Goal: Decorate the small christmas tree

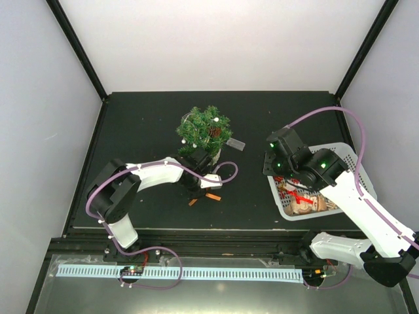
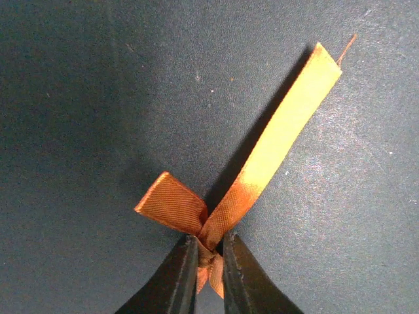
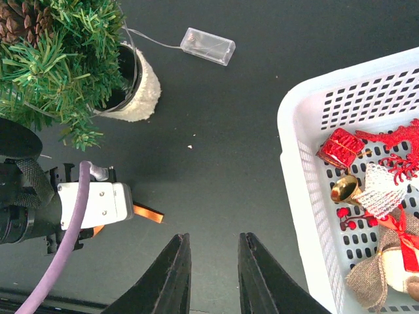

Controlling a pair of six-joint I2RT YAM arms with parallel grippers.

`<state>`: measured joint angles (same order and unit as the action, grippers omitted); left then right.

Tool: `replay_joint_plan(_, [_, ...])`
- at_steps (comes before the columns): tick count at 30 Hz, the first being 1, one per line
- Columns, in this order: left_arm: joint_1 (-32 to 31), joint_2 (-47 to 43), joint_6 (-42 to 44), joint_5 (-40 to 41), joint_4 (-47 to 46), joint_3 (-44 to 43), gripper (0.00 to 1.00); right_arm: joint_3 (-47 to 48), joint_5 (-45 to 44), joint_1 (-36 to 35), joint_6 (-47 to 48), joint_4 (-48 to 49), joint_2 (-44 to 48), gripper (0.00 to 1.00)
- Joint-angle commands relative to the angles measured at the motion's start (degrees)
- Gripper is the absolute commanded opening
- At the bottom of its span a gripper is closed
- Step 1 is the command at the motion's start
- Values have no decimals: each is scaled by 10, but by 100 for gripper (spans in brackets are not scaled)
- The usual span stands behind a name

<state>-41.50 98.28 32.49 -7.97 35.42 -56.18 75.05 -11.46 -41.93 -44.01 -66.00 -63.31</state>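
Our left gripper (image 2: 209, 242) is closed on the knot of the orange ribbon (image 2: 288, 124), just in front of the tree (image 1: 204, 129). Our right gripper (image 3: 213, 239) hangs slightly open and empty beside the basket (image 3: 289, 131). The smooth ribbon may slip out when pushed between needles. We read no writing.

No text, label, brand, number or sign can be read in any view. No legible marking is seen on the clear battery box (image 3: 207, 46), the white basket (image 3: 285, 140) or the orange ribbon (image 2: 278, 139).
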Motion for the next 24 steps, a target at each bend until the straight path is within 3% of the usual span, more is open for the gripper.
replay_joint_plan(1, [-4, 6, 18, -10, 9, -4, 12, -2, 0, 5, 3, 2, -1, 24])
replay_joint_plan(8, [-4, -16, 20, 0, 16, -4, 2, -5, 0, 5, 3, 8, -1, 24])
replay_joint_plan(13, [-3, -56, 28, 15, 40, -12, 2, -11, 2, 5, 3, 19, 1, 24])
replay_joint_plan(24, [4, -269, 129, 112, 115, -26, 2, -25, 16, 14, 16, 57, 0, 24])
